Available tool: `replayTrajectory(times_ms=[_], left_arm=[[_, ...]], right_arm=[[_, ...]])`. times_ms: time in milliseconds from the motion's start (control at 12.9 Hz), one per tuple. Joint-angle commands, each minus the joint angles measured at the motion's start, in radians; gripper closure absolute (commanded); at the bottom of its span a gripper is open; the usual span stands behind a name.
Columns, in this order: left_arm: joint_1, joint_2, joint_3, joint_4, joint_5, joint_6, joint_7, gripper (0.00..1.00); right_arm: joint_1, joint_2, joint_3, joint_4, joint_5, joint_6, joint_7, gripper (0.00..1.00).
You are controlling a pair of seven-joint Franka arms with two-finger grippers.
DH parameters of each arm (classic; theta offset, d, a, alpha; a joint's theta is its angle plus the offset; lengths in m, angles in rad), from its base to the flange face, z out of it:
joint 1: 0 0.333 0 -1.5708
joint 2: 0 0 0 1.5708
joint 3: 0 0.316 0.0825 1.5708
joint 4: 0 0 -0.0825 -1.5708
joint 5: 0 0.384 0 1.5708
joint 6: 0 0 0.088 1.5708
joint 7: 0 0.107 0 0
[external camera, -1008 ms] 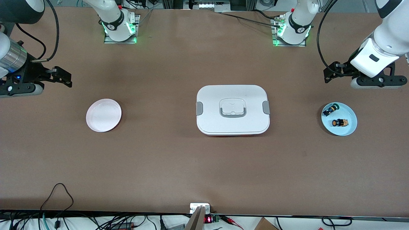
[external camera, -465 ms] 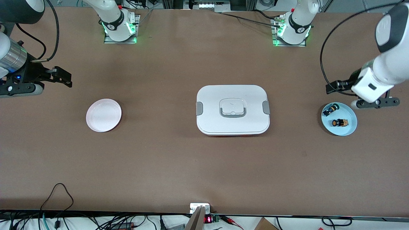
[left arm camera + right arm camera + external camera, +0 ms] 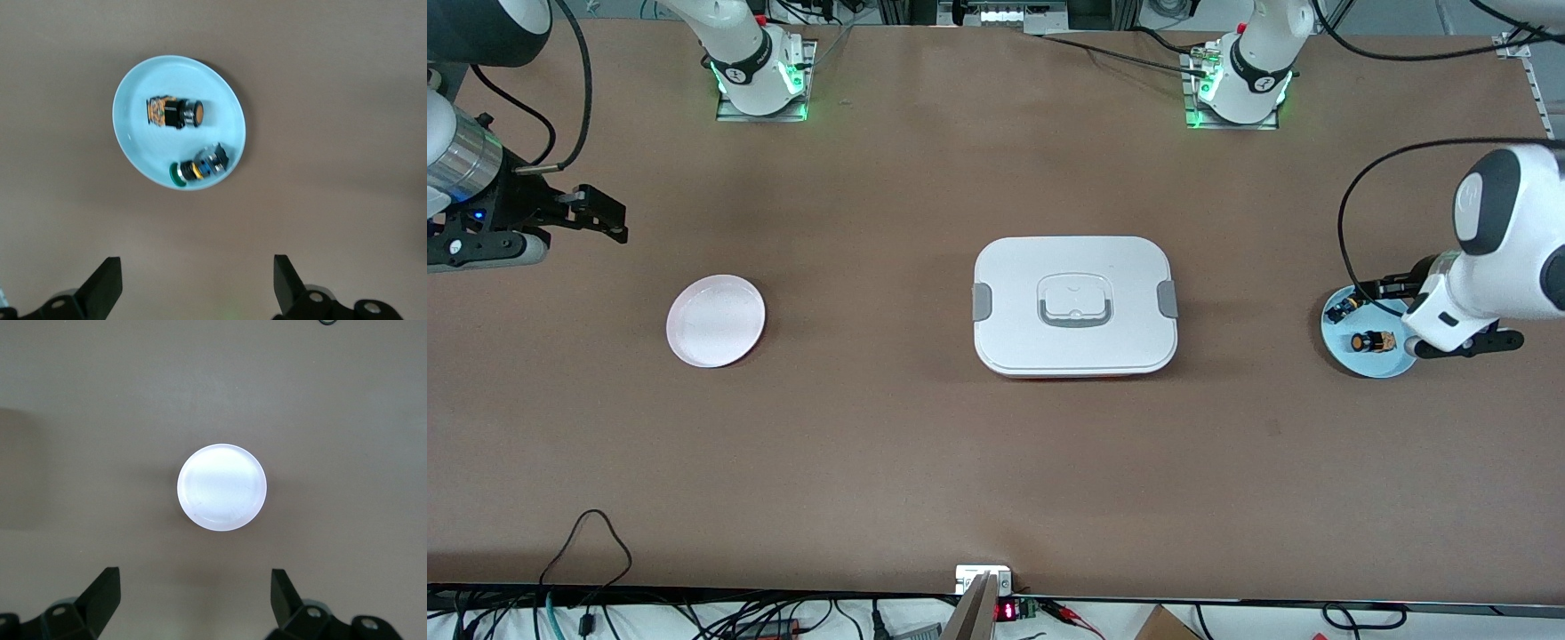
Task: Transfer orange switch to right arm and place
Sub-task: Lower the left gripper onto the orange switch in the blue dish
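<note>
Fingers of the left gripper [image 3: 193, 287] are spread wide with nothing between them, and the same goes for the right gripper [image 3: 193, 603], whose fingers stand wide apart and empty over bare table near the pink plate [image 3: 716, 320].

Nearest the front camera on the blue plate [image 3: 1347, 360] lies the orange switch [image 3: 1371, 341], on its side, orange cap pointing toward the middle of the table and its brass terminal end toward the left arm's end. Just beside it on the same plate, farther from the camera, lies the green switch [image 3: 1344, 308], apart from the orange one. The left wrist view shows both on the plate: the orange switch [image 3: 173, 113] and the green switch [image 3: 199, 169].

The orange switch looks small, light and rigid, with a round black barrel that would likely roll or slip if pinched off-centre. The black body between cap and terminals seems the best place to grip, across its width, leaving one end free for the handover.

The left arm reaches down at its end of the table, wrist tilted, gripper still high above the table, coming down toward the blue plate. The right arm waits, gripper hovering at its own end. The closed white lidded container [image 3: 1074, 306] sits mid-table between the plates.
</note>
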Motion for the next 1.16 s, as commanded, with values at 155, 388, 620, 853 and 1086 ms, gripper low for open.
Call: replayTrajectory(times_ms=[155,388,620,853,1086], left_arm=[[0.130,0.031,-0.011,-0.185,0.022,0.398,0.177,0.00],[0.174,0.063,-0.012,-0.274,0.022,0.610,0.191,0.00],[0.196,0.100,-0.014,-0.285,0.023,0.690,0.203,0.00],[0.202,0.137,-0.014,-0.285,0.022,0.755,0.203,0.00],[0.223,0.175,-0.017,-0.285,0.019,0.822,0.202,0.00]], right_arm=[[0.001,0.000,0.003,0.011,0.012,-0.013,-0.002,0.00],[0.001,0.000,0.003,0.011,0.012,-0.013,-0.003,0.00],[0.000,-0.002,0.003,0.011,0.012,-0.013,-0.003,0.00],[0.001,0.000,0.003,0.011,0.012,-0.013,-0.006,0.00],[0.000,0.008,0.003,0.011,0.012,-0.010,-0.006,0.00]])
